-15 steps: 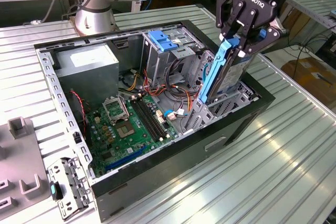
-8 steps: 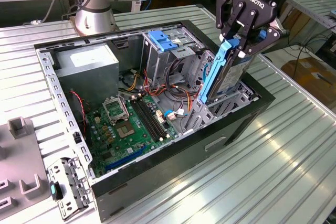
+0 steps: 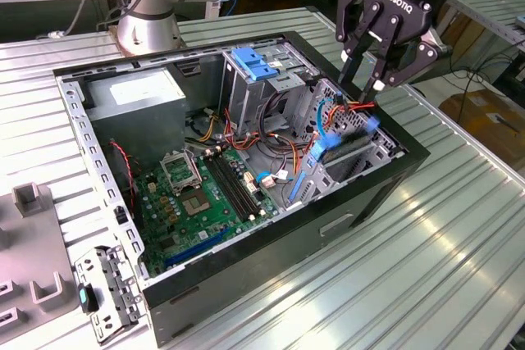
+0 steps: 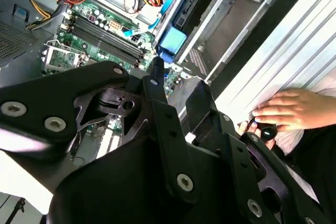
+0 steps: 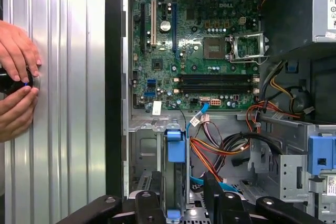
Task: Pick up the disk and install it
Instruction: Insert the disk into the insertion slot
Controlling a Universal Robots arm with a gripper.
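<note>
Hovering over the corner drive bay of the computer case [image 3: 246,293], my pincer [image 3: 367,81] hangs with its jaws spread and nothing between them. The disk [image 3: 346,149] lies just below the fingertips, sunk at a tilt into the bay's metal cage with its blue side rail showing. In the first wrist view I see it edge-on, in line with the gap between the fingers [image 5: 152,195]. I cannot tell whether it is fully seated.

As I judge it, doing this step well means keeping the jaws square to the disk's long sides. Any contact should land on the rails, not on the label face. I would also hold the wrist plumb so the disk slides along the cage guides and does not jam against them.

The main hindrance is the bundle of red and orange cables [image 5: 215,153] running right beside the bay. In the exterior view a red strand lies just under the fingertips, and a blue ribbon cable [image 3: 328,116] loops close by. Either could snag on a finger.

The motherboard [image 5: 194,40], the grey power supply box [image 3: 135,92] and a blue handle piece [image 3: 254,63] are well apart from the bay. A person's hands [image 5: 18,51] rest on the ribbed tabletop [image 3: 426,268] beside the case, around a small dark object, so I would keep clear of that side.
</note>
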